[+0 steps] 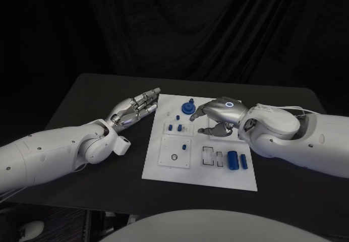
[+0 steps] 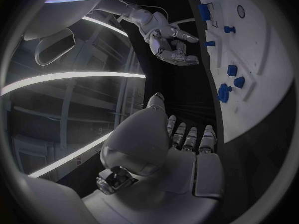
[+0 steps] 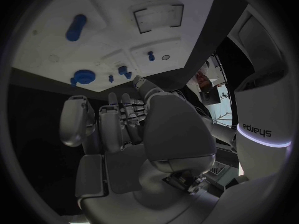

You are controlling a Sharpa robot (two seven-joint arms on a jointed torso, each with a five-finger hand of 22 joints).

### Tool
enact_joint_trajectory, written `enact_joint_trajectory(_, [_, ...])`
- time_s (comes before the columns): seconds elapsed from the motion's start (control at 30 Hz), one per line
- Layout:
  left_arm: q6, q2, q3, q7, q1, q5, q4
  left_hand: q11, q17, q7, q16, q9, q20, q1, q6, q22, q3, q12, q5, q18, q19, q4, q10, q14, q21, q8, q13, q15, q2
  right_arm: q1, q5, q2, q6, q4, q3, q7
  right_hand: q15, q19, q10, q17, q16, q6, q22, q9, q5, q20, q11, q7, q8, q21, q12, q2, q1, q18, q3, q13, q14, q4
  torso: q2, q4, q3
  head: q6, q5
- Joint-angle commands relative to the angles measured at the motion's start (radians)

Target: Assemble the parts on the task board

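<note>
Both hands, left hand (image 1: 136, 109) and right hand (image 1: 217, 115), hang empty-fingered, the left beside and the right over the task board (image 1: 164, 170); its small blue parts (image 1: 233, 159) look light, rigid, best pinched sideways.

head camera above, wrist cameras toward task board (image 1: 200, 146)

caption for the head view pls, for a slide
Both robot hands, left and right, hover empty at the white task board with blue parts.

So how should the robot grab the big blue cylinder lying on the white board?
Hold the blue cylinder across its round middle, coming straight down from above. It lies flat on the task board with open space on one long side and a narrow gap on the other for fingers. The right hand hovers closest.
</note>
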Motion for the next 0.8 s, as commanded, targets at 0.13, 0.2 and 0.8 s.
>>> enact_joint_trajectory(0.13, [-0.022,0.012,0.001,0.082,-0.005,0.005,-0.003,0.006,-0.001,-0.014,-0.004,-0.002,-0.008,-0.018,-0.006,-0.003,-0.008,-0.001,0.007,0.008,-0.001,0.000,0.002,-0.001,-0.003,-0.001,-0.001,-0.010,0.008,0.029,0.056,-0.059,0.014,-0.004,-0.001,-0.070,0.007,0.010,-0.030,0.008,0.011,0.015,0.171,-0.016,-0.022,0.005,0.006,-0.015,-0.005,0.010,-0.024,0.007,-0.036,0.007,-0.041,-0.044,0.005,0.038,-0.009,-0.0031,0.0012,0.000,-0.014])
enact_joint_trajectory(0.2, [-0.023,0.015,0.001,0.083,-0.007,0.005,-0.004,0.006,-0.001,-0.014,-0.004,-0.002,-0.008,-0.018,-0.006,-0.003,-0.007,-0.002,0.009,0.008,-0.001,-0.001,0.002,-0.001,-0.003,-0.001,-0.001,-0.010,0.009,0.032,0.059,-0.070,0.028,-0.017,-0.001,-0.076,0.012,0.016,-0.017,0.014,0.016,0.018,0.174,-0.019,-0.030,0.008,0.006,-0.017,-0.005,0.020,-0.021,0.006,-0.037,0.005,-0.050,-0.053,0.009,0.045,-0.014,-0.0046,0.0016,0.000,-0.018])
enact_joint_trajectory(0.8, [-0.029,0.019,0.001,0.090,-0.018,0.005,-0.007,0.007,-0.001,-0.015,-0.004,-0.002,-0.007,-0.010,-0.007,-0.004,-0.003,-0.003,0.017,0.007,-0.002,-0.004,0.001,-0.001,-0.004,-0.001,-0.001,-0.010,0.013,-0.017,0.104,-0.094,0.052,-0.094,-0.001,-0.040,0.020,0.033,0.075,0.020,0.024,0.002,0.180,-0.075,-0.050,0.017,0.009,-0.025,-0.006,0.039,-0.041,-0.001,-0.003,0.001,-0.093,-0.134,0.018,0.105,-0.058,-0.0191,0.0016,0.000,-0.003])
